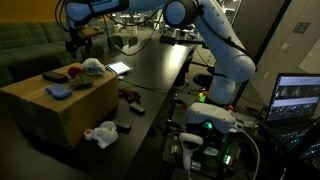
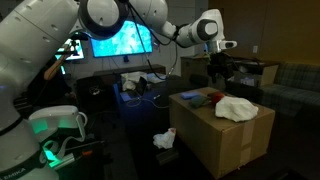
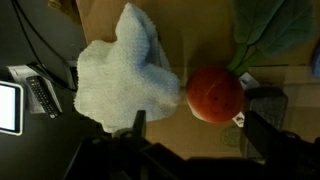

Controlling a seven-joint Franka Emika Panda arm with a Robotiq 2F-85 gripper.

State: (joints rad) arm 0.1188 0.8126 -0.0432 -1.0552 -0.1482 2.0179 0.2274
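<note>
wide apart at the bottom of the wrist view, my jaws grip nothing. below them a crumpled white cloth (image 3: pixel 128 72) lies on the brown cardboard box (image 3: pixel 200 30), just beside a round red-orange ball (image 3: pixel 213 93). it looks soft, light, limp; i'd pinch a raised fold mid-heap.

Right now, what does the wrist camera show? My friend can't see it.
A crumpled white cloth and a round red thing lie side by side on a cardboard box, under the open end effector. Green leaves show top right.
</note>
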